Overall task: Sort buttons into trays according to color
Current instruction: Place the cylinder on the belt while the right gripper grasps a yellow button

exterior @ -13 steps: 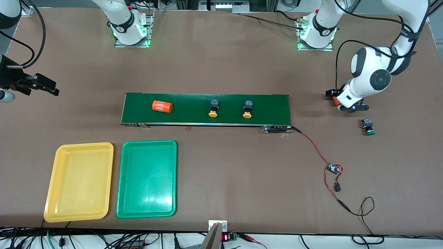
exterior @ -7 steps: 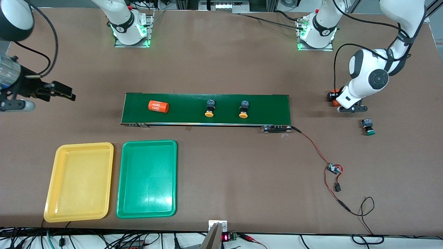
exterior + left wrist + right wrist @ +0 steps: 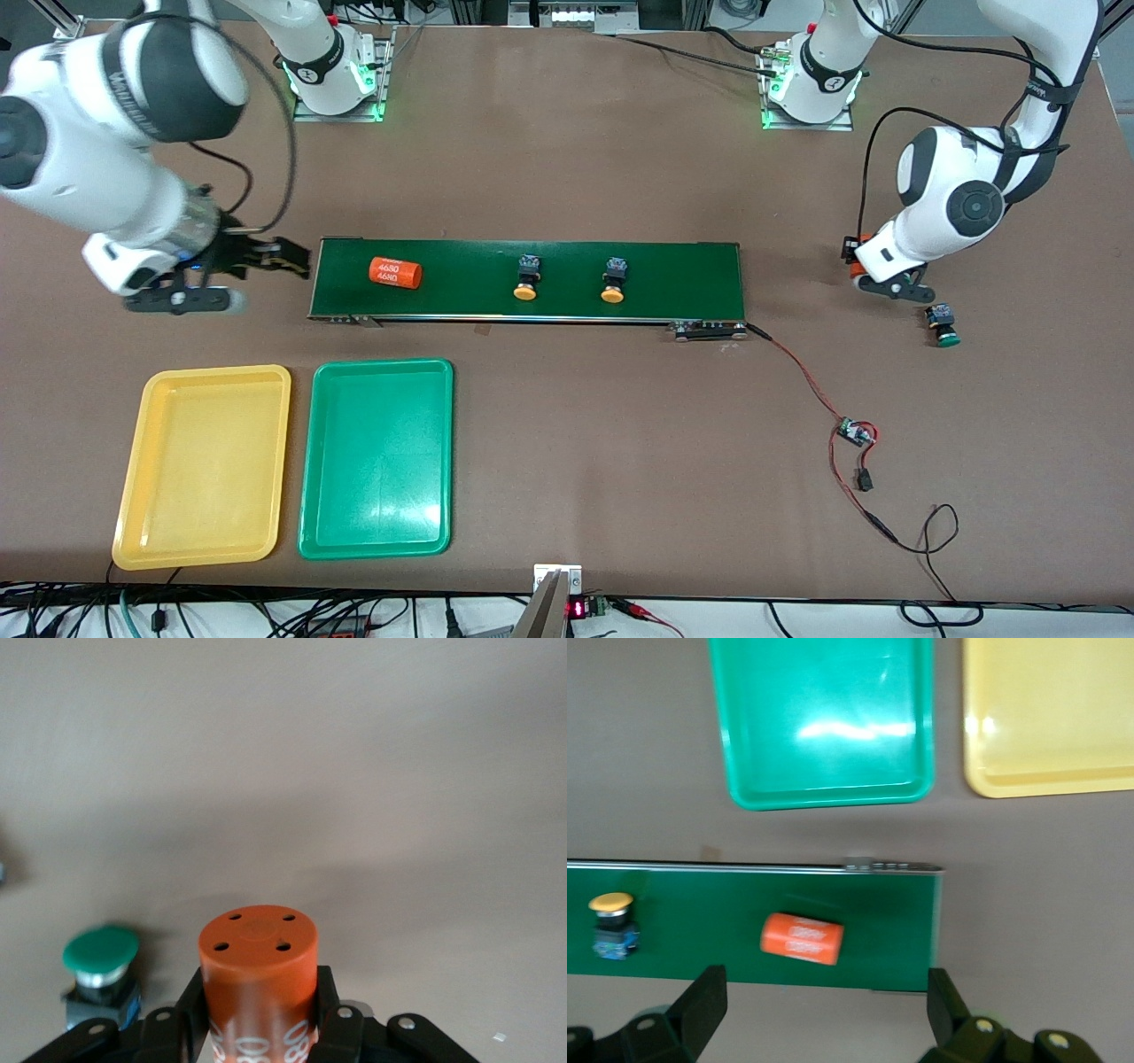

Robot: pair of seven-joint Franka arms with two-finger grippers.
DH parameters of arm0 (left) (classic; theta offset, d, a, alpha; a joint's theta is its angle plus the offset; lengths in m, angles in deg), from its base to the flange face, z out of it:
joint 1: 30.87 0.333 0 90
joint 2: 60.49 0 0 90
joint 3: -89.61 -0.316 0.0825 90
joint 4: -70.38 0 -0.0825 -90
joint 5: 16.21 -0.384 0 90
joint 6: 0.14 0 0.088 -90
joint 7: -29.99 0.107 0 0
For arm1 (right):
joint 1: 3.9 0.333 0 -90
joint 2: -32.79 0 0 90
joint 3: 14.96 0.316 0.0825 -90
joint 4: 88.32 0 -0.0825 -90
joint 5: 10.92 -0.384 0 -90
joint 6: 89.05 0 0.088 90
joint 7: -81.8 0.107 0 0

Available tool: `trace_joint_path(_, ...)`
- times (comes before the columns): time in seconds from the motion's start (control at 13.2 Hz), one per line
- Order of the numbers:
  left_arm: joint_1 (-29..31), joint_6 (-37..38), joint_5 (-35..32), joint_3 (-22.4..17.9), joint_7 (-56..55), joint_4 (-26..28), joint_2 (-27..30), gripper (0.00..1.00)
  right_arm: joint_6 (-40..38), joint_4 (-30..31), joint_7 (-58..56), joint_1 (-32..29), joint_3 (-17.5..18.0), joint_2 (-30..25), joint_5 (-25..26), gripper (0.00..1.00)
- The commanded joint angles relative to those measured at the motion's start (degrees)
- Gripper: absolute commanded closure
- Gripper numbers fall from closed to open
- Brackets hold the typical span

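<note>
While we look down from the front view, the right gripper [image 3: 282, 257] hangs just off the conveyor belt [image 3: 691, 270] at the right arm's end, with the orange cylinder [image 3: 395, 272] closest to it on the belt and the two yellow buttons [image 3: 526, 276] [image 3: 613, 280] farther along toward the left arm. The yellow tray [image 3: 133, 478] and the green tray [image 3: 381, 368] lie side by side, both bare, nearer the camera than that gripper. At the left arm's end of the table, the left gripper [image 3: 864, 266] sits low over the table with something orange in it, and a green button [image 3: 944, 324] lies just beside it, toward the camera.

Switching to the left wrist view, we see the left gripper [image 3: 257, 1028] clamped around a second orange cylinder [image 3: 259, 979], while the green button [image 3: 99, 974] rests on the table close alongside, untouched.

From the right wrist view, the right gripper's fingers [image 3: 700, 1010] stand wide apart and hold nothing; the cylinder [image 3: 803, 938] lies between them and a yellow button [image 3: 613, 923] sits out by one fingertip.

We judge the right arm is lining up a pick. To do it well, we want to centre the spread fingers on the cylinder, allow for belt travel, and close only once squarely over it.
</note>
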Motion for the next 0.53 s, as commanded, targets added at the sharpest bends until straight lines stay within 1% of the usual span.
trace_joint_path(0.0,-2.7,2.49,0.94,3.56,8.03,-2.78,0.42,0.78,3.02,1.79,1.71,3.45,-0.47,1.41,-0.7,0.0)
trace_joint_path(0.08,-2.62,2.49,0.94,6.71,9.18,-3.22,0.42,0.79,5.03,3.01,3.2,4.77,-0.47,1.5,-0.7,0.0)
trace_joint_path(0.23,-2.7,2.49,0.94,11.47,13.21,-5.76,-0.28,0.8,9.6,6.18,5.66,7.84,-0.47,1.68,-0.7,0.0)
trace_joint_path(0.3,-2.7,2.4,0.94,13.66,15.84,-7.25,-0.9,0.8,10.84,7.23,6.02,8.38,-0.47,2.29,-0.7,0.0)
trace_joint_path(0.46,-3.75,2.49,0.94,17.97,20.16,-11.29,-3.09,0.81,11.9,9.17,7.68,10.14,0.84,3.08,-0.7,0.0)
